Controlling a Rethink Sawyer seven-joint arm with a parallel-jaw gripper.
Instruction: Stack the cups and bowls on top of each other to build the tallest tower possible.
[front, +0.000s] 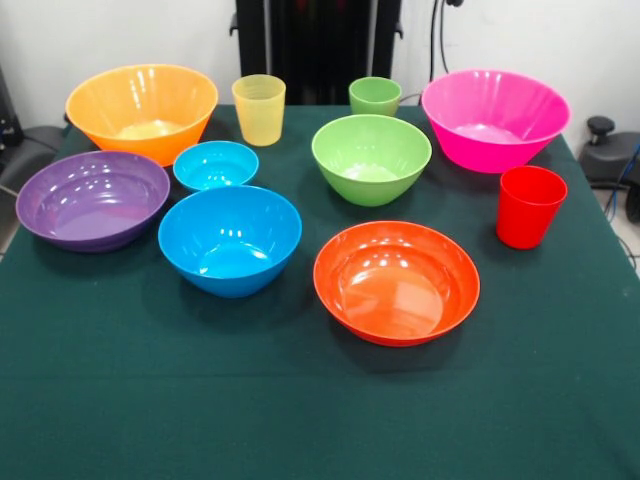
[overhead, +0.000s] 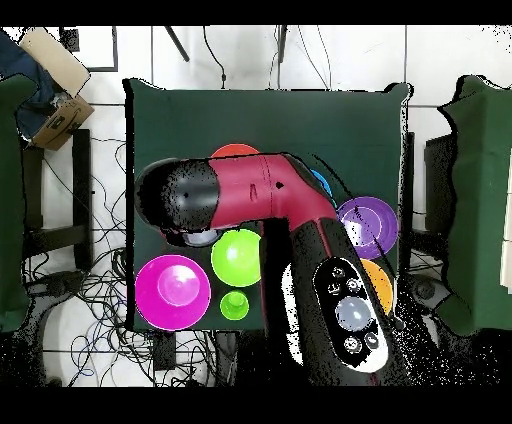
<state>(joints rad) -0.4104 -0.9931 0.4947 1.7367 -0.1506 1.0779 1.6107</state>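
Bright, even light falls from above. The glossy bowls carry white glare spots inside, plainest on the red-orange bowl (front: 397, 283), the big blue bowl (front: 230, 240) and the purple bowl (front: 93, 199). Each casts only a soft, short shadow on the dark green bench (front: 150, 400). The front view is sharp throughout. In the overhead view the red and black arm (overhead: 290, 240) shows a pale sheen along its casing.

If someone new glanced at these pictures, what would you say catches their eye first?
Probably the spread of bright bowls and cups standing apart on the dark green table, nothing stacked yet. The large pink bowl and the yellow-orange bowl sit at the far corners, with the red-orange bowl nearest the camera. Overhead, the red and black arm covers much of the table.
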